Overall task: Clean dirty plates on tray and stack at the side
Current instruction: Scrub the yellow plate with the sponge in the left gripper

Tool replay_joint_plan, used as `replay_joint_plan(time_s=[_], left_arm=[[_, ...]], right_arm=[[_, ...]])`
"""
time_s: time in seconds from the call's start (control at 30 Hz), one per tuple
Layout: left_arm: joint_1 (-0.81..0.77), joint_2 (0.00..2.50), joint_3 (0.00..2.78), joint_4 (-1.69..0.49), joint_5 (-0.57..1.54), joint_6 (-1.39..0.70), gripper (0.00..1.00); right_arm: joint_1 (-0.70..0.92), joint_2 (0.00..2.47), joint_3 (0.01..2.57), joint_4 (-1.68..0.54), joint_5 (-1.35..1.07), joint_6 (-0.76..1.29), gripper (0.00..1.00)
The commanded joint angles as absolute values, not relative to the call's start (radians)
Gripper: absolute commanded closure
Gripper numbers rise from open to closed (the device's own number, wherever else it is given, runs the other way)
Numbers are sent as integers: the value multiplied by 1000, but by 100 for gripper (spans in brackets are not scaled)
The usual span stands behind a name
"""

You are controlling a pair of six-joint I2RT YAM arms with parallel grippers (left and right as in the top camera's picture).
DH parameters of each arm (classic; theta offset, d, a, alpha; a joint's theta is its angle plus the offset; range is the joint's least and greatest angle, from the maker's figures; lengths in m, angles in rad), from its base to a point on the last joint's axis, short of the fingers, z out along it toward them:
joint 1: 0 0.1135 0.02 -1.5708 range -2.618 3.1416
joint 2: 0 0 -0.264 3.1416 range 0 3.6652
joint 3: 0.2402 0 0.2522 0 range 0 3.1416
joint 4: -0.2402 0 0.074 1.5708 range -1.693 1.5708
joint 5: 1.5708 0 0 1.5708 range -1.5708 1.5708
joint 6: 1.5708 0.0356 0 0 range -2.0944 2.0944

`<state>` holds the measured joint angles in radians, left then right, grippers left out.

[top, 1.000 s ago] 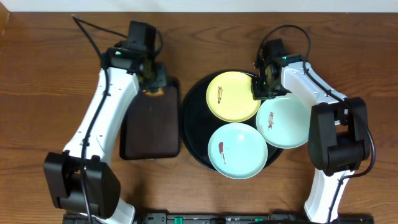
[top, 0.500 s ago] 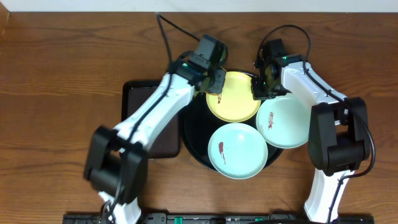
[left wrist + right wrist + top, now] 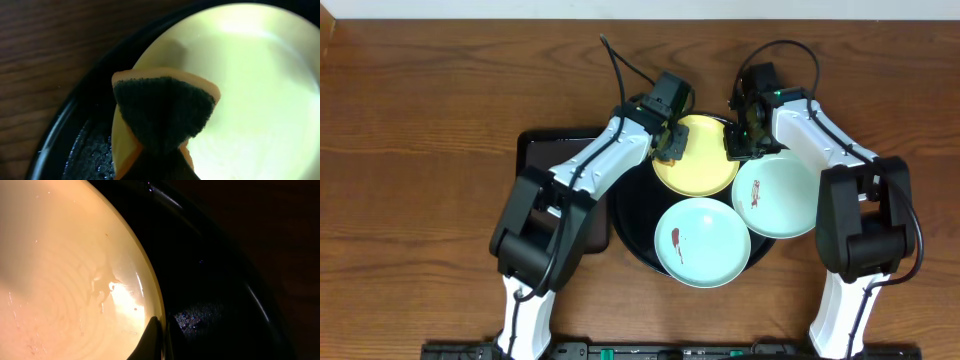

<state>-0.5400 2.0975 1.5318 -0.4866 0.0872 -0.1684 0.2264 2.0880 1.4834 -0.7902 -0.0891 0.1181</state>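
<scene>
The pale yellow plate (image 3: 705, 158) lies at the back of the round black tray (image 3: 630, 232). My left gripper (image 3: 670, 142) is shut on an orange sponge with a dark scouring face (image 3: 160, 112), which sits on the plate's left edge (image 3: 250, 90) and hides its smear. My right gripper (image 3: 740, 142) is shut on the yellow plate's right rim (image 3: 60, 270), one finger on each side (image 3: 160, 335). Two mint-white plates lie on the tray: one at the front (image 3: 703, 242), one at the right (image 3: 775, 195). Each shows a reddish-brown smear.
A smaller rectangular black tray (image 3: 535, 152) lies left of the round tray, partly under my left arm. The right mint plate overhangs the round tray's right rim. Bare wooden table lies all around. The round tray's rim shows in both wrist views (image 3: 85, 130) (image 3: 215, 280).
My left gripper has carried the sponge from the rectangular tray rightward onto the yellow plate's left edge. The right gripper has stayed on the plate's rim.
</scene>
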Motion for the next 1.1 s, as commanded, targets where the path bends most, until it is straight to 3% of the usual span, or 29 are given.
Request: replay_joint_plan(time_s=[0.0,0.5,1.07], left_arm=[[-548,2131,1550,-471,95,-177,93],[-560,2244,1546,-459,110,-238,92],[-514,2223,1604,-476,627,-324,92]], right_arm=[[237,2113,1479,-791,-79,96,99],[237,2113,1479,-789,-79,96,99],[237,2113,1479,-788,-79,96,99]])
